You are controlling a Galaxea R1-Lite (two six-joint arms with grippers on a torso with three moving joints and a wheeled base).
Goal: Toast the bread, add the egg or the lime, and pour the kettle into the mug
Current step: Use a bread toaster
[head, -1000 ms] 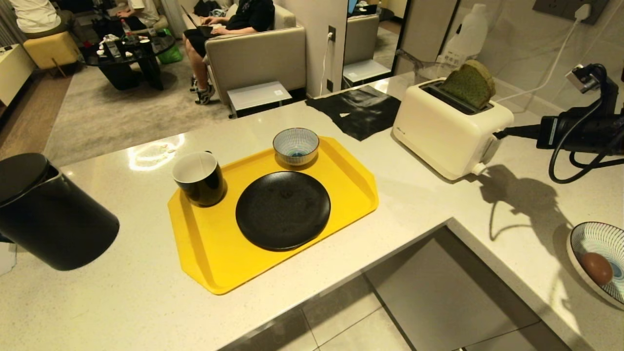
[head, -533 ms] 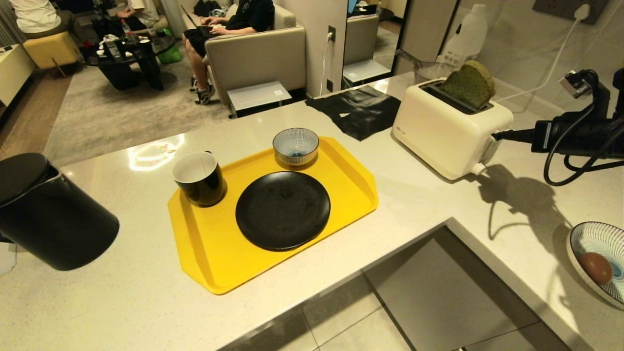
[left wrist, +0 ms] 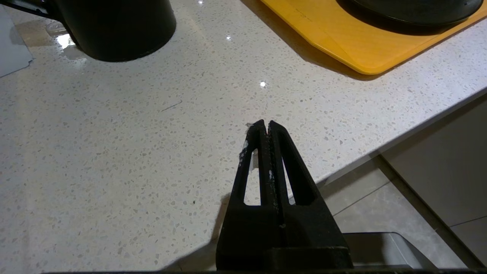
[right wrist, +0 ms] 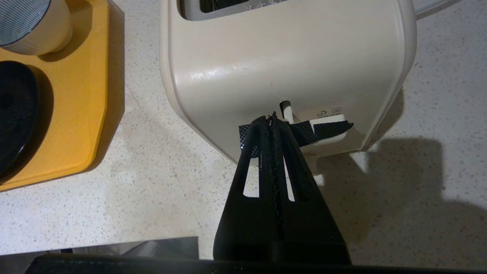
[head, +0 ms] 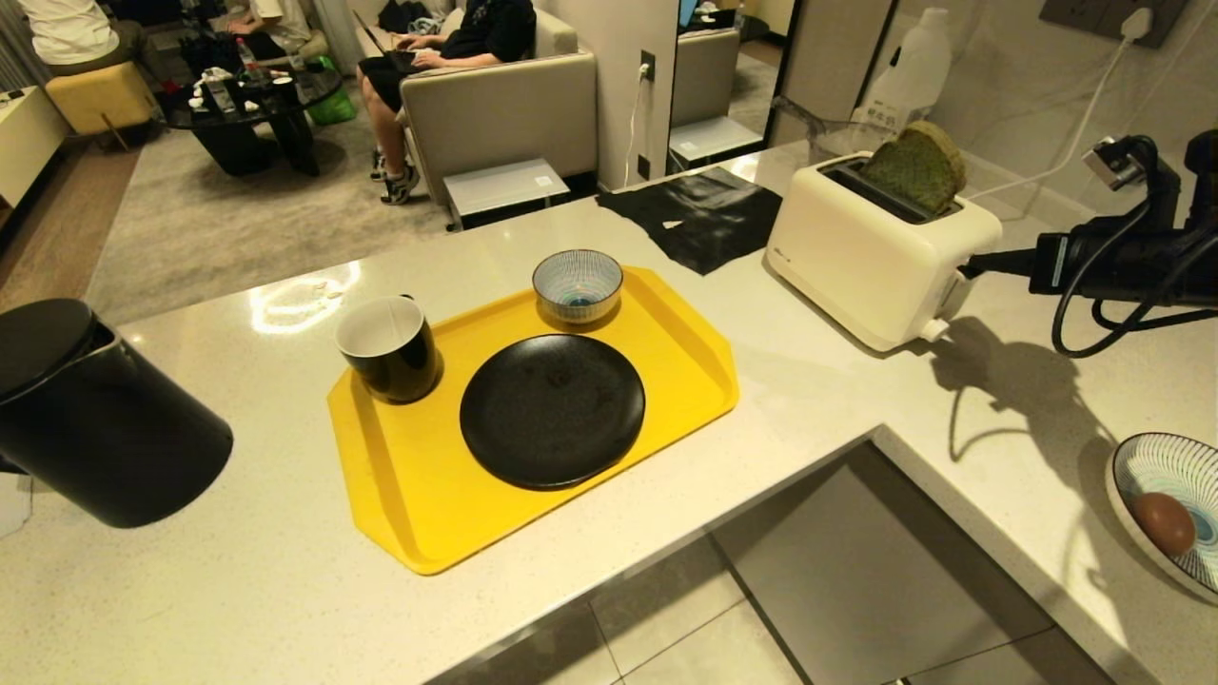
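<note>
The bread (head: 915, 169) stands high out of the slot of the cream toaster (head: 875, 247). My right gripper (head: 964, 269) is shut and empty, level at the toaster's end. In the right wrist view its tips (right wrist: 271, 118) lie against the black-taped lever (right wrist: 327, 131); whether they touch it I cannot tell. The black kettle (head: 90, 419) stands at the far left. The mug (head: 390, 347) sits on the yellow tray (head: 409, 504). The egg (head: 1162, 523) lies in a striped bowl (head: 1142, 466) at the right. My left gripper (left wrist: 265, 123) is shut, parked over the counter's front edge. The lime is out of view.
On the tray are a black plate (head: 552, 409) and a small striped bowl (head: 577, 283). A black cloth (head: 699, 214) lies behind the tray. The counter turns a corner with a cut-out (head: 856, 571) in front. People sit on sofas in the room beyond.
My right arm has edged a little to the left, closer in on the toaster's end. The bread has sunk slightly into the slot; everything else stays as it was.
</note>
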